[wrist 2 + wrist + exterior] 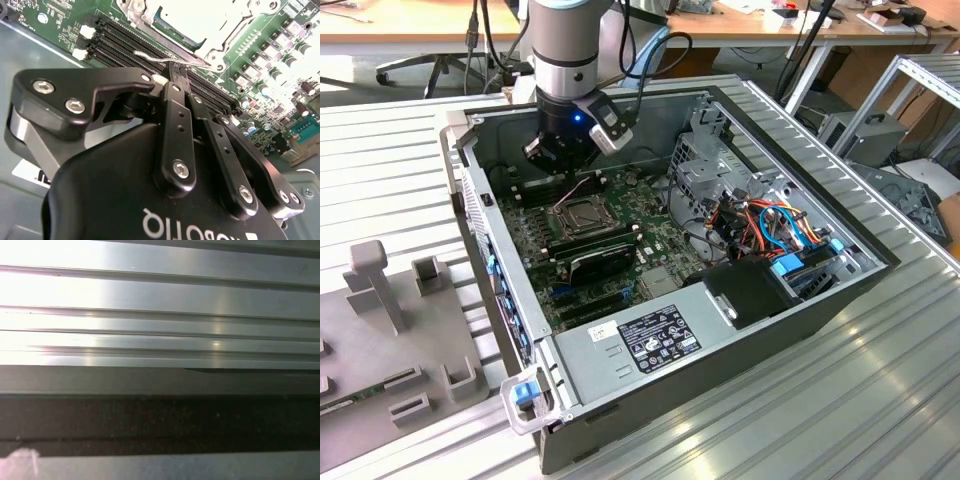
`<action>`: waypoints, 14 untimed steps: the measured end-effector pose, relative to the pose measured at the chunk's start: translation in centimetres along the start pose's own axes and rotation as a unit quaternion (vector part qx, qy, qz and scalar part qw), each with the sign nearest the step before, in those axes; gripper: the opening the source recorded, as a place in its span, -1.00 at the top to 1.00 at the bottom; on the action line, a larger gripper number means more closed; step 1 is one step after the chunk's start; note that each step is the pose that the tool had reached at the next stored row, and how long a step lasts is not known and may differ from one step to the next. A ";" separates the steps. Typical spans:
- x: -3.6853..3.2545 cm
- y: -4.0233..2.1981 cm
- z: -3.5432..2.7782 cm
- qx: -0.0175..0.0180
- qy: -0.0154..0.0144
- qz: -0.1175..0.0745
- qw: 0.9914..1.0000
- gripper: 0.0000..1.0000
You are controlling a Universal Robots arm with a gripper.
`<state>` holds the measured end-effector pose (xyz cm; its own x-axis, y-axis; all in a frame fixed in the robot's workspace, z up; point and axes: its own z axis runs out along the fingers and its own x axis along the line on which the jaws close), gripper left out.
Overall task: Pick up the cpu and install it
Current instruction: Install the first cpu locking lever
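Inside the open computer case (790, 300): we find the gripper (179, 70) low over the green board (655, 255), just beside the socket (582, 212).
Pincer: we see its fingers (176, 107) pressed together, tips at the thin wire lever (167, 59) along the socket's frame.
Chip: we judge the pale square (192, 20) lying inside the socket frame to be the cpu.
Surface: ribbed aluminium table (880, 400); grey holders (390, 330) at the exterior view's left.
Room: desks and a chair behind.
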<state>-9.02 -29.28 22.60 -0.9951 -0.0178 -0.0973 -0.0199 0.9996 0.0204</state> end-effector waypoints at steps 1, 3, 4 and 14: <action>0.00 0.00 -0.02 0.000 0.000 0.000 1.000 0.79; -0.02 0.00 -0.19 0.000 0.000 0.000 1.000 0.79; -0.03 0.00 -0.32 0.000 -0.001 0.000 1.000 0.79; -0.04 -0.13 -0.56 0.000 -0.004 0.000 1.000 0.79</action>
<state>-9.03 -29.42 23.16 -0.9943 -0.0176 -0.1053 -0.0198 0.9996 0.0202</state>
